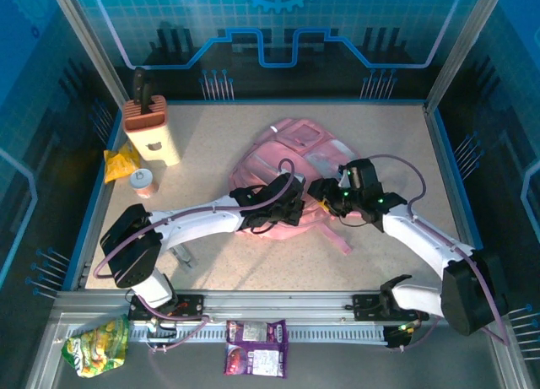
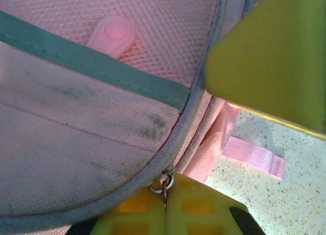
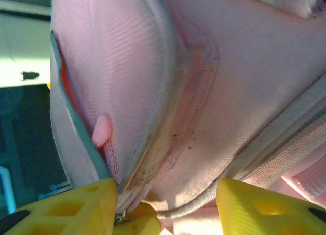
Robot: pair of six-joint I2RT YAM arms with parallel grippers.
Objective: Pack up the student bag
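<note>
The student bag (image 1: pixel 287 165) lies mid-way across the bench (image 1: pixel 211 262). Your right tool (image 1: pixel 327 193) stands part open astride the bag's edge, gripping nothing; clamp the fabric there to brace. Your left tool (image 2: pixel 164 197) is pinched shut on the zip pull (image 2: pixel 164 183): draw along the seam, not upward.

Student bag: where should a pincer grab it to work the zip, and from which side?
Grip the metal zip pull hanging off the student bag's grey-trimmed edge. Come from outside that edge, pinching the ring flat: it sticks out free of the fabric, as the left pincer holds it.
</note>
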